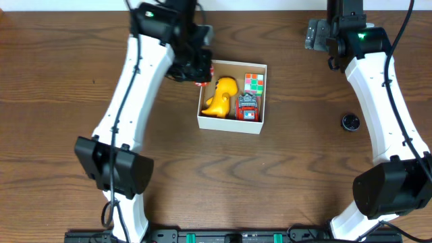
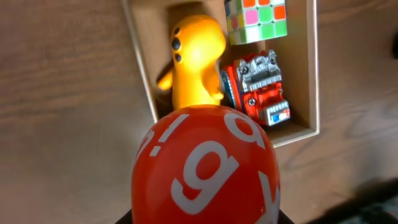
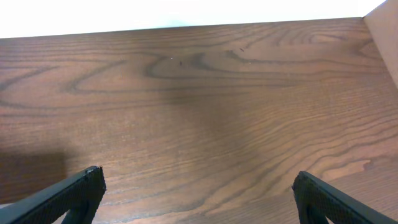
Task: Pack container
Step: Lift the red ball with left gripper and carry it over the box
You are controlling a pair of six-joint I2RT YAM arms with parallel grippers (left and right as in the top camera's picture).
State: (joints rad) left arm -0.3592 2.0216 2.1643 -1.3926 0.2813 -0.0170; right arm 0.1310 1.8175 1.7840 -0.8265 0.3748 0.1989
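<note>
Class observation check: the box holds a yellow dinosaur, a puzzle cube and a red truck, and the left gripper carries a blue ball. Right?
No: the ball is red, not blue, as the left wrist view shows. The rest stands.

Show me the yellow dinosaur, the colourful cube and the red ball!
yellow dinosaur (image 2: 194, 71), left wrist view, its body.
colourful cube (image 2: 256, 18), left wrist view, top face.
red ball (image 2: 205, 171), left wrist view, its middle.
</note>
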